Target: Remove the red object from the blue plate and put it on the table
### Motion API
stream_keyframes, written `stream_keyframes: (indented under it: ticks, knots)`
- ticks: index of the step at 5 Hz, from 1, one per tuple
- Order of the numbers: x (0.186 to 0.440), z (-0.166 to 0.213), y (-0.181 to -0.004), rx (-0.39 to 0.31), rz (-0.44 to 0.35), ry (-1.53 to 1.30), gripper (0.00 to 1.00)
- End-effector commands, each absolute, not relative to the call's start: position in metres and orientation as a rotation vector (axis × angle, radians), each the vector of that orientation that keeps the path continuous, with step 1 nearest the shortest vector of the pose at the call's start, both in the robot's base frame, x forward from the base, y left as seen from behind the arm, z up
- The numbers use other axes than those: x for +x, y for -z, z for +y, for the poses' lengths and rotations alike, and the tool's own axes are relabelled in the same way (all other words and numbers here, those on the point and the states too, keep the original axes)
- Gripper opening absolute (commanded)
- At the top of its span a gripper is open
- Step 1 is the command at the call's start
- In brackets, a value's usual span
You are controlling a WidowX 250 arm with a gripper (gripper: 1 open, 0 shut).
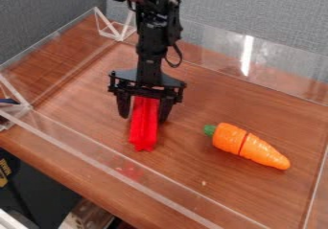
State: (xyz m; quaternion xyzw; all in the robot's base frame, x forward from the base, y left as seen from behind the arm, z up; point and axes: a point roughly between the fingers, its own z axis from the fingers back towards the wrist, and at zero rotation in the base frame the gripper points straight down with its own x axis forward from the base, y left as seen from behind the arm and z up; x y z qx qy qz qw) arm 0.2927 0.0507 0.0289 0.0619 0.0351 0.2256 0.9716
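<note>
The red object (144, 124) is a long ridged red bar pointing towards the front of the table (77, 75). Its far end sits between the black fingers of my gripper (146, 98), which is shut on it from above. Its near end is close to or on the wood at the front; I cannot tell whether it touches. The blue plate is out of view.
An orange toy carrot (247, 145) with a green top lies on the table to the right of the bar. Low clear acrylic walls (90, 148) run around the tabletop, close in front of the bar. The black arm (156, 22) rises behind the gripper.
</note>
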Motion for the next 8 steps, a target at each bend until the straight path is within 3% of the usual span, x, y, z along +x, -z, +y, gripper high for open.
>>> stream_keyframes:
  ticks: [1, 3, 4, 5, 6, 8]
  knots:
    - [0.299, 0.039, -0.07, 0.101, -0.029, -0.511, 1.0]
    - [0.299, 0.008, -0.132, 0.024, -0.117, -0.614, 1.0]
    - [0.288, -0.009, -0.151, -0.01, -0.144, -0.587, 1.0]
    - [0.272, -0.028, -0.157, -0.031, -0.164, -0.537, 1.0]
    - [0.266, -0.04, -0.152, -0.035, -0.169, -0.454, 1.0]
    - [0.259, -0.062, -0.149, -0.002, -0.18, -0.298, 1.0]
